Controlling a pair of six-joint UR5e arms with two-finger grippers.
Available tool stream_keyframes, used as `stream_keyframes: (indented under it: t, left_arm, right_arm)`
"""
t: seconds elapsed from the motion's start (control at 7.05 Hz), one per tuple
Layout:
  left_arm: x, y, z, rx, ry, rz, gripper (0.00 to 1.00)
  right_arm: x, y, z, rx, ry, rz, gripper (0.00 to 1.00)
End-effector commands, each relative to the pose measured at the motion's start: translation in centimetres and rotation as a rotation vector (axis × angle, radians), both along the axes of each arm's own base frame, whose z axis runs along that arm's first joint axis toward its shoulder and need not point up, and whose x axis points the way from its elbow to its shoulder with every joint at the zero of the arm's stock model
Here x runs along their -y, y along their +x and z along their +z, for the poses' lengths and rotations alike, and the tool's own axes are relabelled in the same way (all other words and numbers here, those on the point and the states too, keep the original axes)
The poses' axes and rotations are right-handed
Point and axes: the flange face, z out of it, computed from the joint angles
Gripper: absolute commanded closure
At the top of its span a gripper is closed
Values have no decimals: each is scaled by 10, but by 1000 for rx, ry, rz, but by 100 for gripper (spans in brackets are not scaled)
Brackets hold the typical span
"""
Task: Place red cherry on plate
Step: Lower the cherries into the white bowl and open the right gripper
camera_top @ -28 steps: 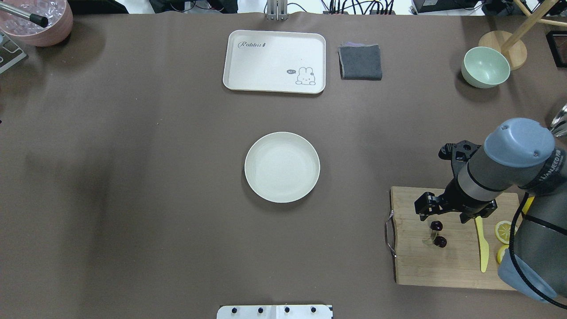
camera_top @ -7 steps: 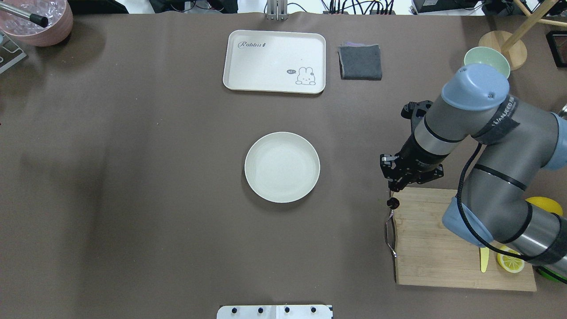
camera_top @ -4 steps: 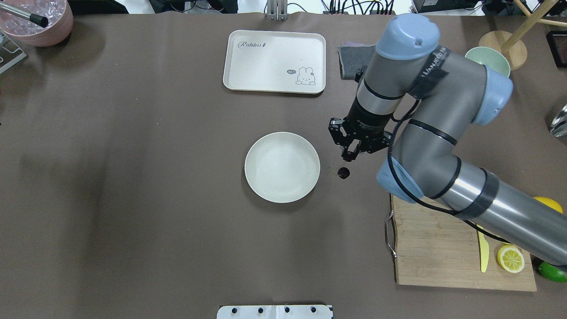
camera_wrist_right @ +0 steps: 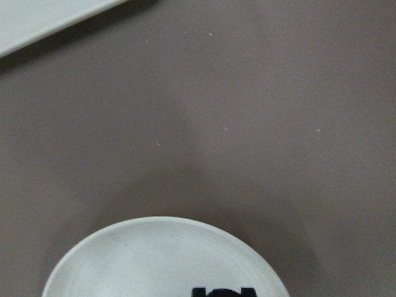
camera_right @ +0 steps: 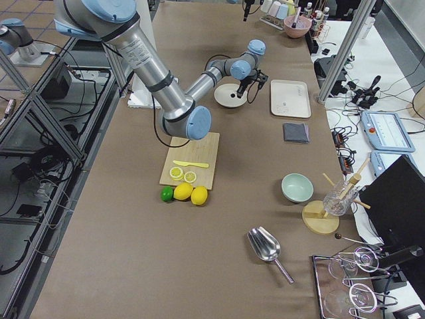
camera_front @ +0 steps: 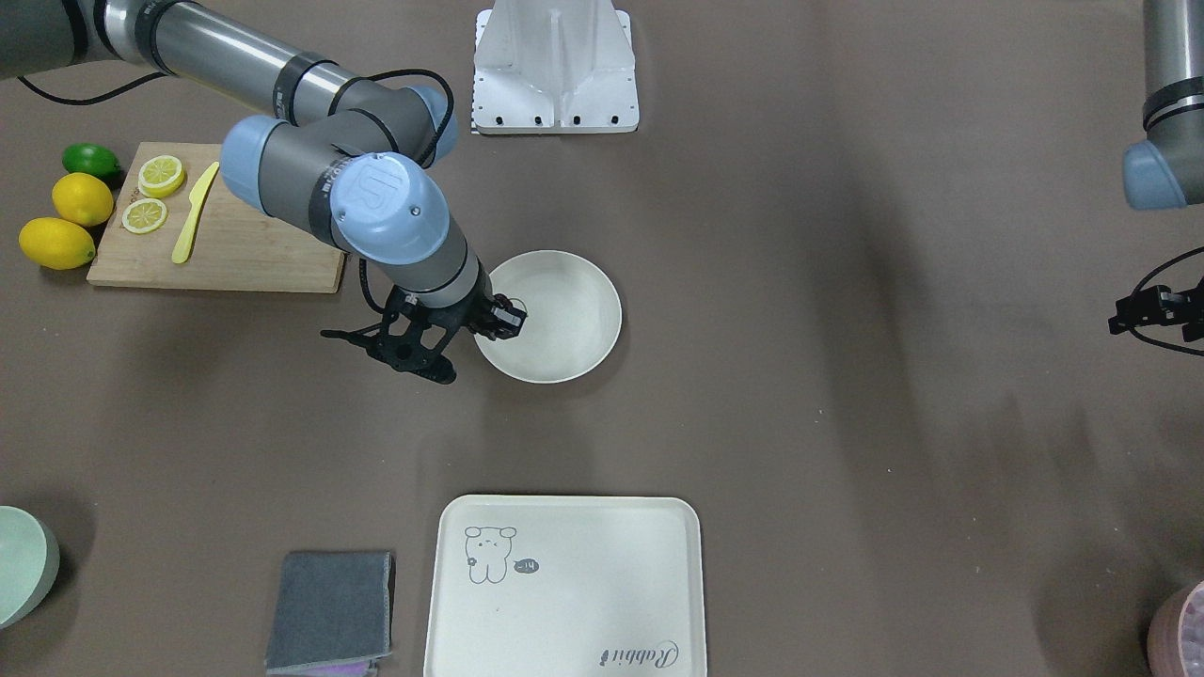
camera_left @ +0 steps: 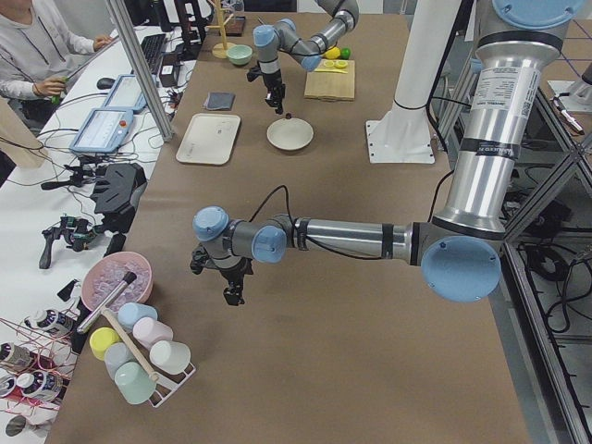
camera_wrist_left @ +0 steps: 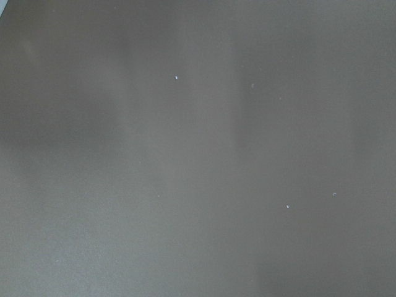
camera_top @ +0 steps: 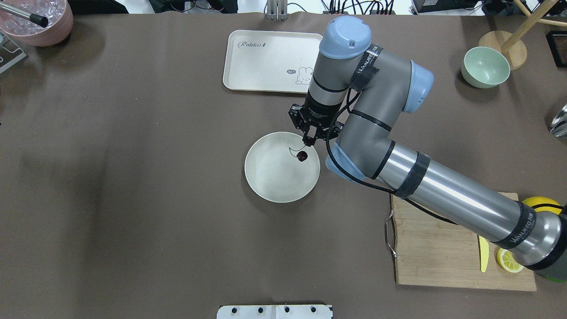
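The off-white plate (camera_top: 274, 179) lies at the middle of the table. My right gripper (camera_top: 309, 141) hangs over the plate's far right rim, shut on one red cherry of a joined pair. The other dark glossy cherry dangles just below the fingertips, over the plate's inside, and the exterior left view shows the cherry (camera_left: 289, 117) a little above the plate (camera_left: 289, 137). The right wrist view shows the plate's rim (camera_wrist_right: 154, 226) and the dark fingertips (camera_wrist_right: 207, 291). My left gripper (camera_front: 1155, 313) hovers at the table's far side, away from the plate; I cannot tell its state.
A cream tray (camera_top: 261, 62) lies beyond the plate, partly behind the right arm. A wooden cutting board (camera_top: 434, 252) with a yellow knife (camera_top: 483, 253) and lemon slice (camera_top: 507, 260) is at the front right. A green bowl (camera_top: 485, 67) sits far right, a grey cloth (camera_front: 329, 609) beside the tray.
My right arm has swung left with the cherries, from the cutting board, past the plate's right edge, to above the plate's inside. The gripper has closed on one cherry of the pair.
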Motion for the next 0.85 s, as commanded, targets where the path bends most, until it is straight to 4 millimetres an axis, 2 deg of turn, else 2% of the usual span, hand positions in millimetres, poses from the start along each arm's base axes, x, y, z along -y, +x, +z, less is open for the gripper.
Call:
stream_keyframes:
  t: [0.0, 0.14, 0.28, 0.43, 0.57, 0.71]
  left_arm:
    - [-5, -1, 6, 3, -10, 0, 2]
    - [-8, -2, 10, 1, -10, 0, 2]
    - [-8, -2, 11, 2, -7, 0, 2]
    - [-8, -2, 12, 2, -9, -1, 2]
    - [-8, -2, 12, 2, -8, 0, 2]
    - [-7, -2, 11, 2, -8, -1, 2]
  right_arm:
    - [-14, -37, -10, -1, 13, 39, 34]
    - [-15, -37, -10, 2, 10, 41, 0]
    - [-18, -38, -9, 3, 14, 30, 0]
    - [-9, -6, 1, 22, -21, 27, 0]
    - [-7, 51, 22, 30, 2, -7, 0]
    - [-6, 96, 38, -16, 62, -65, 0]
